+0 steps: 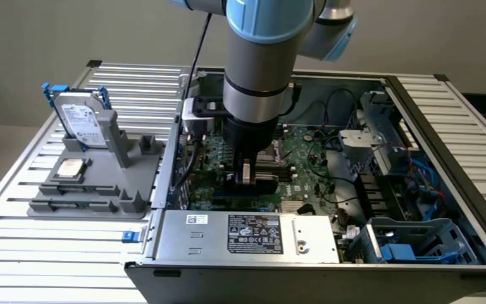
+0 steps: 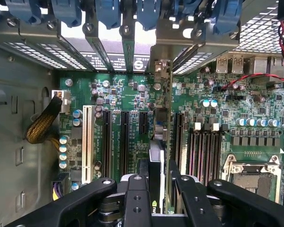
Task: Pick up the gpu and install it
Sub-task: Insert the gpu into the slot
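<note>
Hand [image 2: 157, 182] grasping gpu [image 2: 160, 123] edge-on, long axis along motherboard [image 2: 132, 101] slots

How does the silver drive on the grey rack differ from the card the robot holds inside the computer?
The silver, blue-framed hard drive stands on the grey rack outside the case; the thin flat graphics card is clamped in the hand above the motherboard slots. The drive is a boxy metal block; the card is slim. Both stand on edge.
</note>
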Controlling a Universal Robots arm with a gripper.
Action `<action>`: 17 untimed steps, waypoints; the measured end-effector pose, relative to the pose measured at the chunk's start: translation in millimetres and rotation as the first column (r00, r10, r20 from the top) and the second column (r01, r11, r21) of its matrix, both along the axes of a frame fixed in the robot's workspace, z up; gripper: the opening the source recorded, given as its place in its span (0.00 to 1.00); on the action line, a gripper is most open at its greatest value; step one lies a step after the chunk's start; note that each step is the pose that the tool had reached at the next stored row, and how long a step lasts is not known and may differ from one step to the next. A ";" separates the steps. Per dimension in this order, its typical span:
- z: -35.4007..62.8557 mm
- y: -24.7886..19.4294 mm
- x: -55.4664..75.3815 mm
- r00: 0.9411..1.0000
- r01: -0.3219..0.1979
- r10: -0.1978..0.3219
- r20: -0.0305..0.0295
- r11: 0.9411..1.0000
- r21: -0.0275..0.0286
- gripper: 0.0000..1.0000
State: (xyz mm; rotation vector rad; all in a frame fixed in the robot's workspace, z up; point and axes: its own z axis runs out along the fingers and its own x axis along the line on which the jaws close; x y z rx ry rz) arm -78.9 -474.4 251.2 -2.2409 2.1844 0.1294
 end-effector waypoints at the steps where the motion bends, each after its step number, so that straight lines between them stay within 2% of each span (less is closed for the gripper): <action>1: -0.1 0.0 0.0 1.000 0.000 0.000 0.000 1.000 0.000 0.26; 17: -1.6 0.2 0.0 1.000 -0.005 0.005 0.000 1.000 0.000 0.26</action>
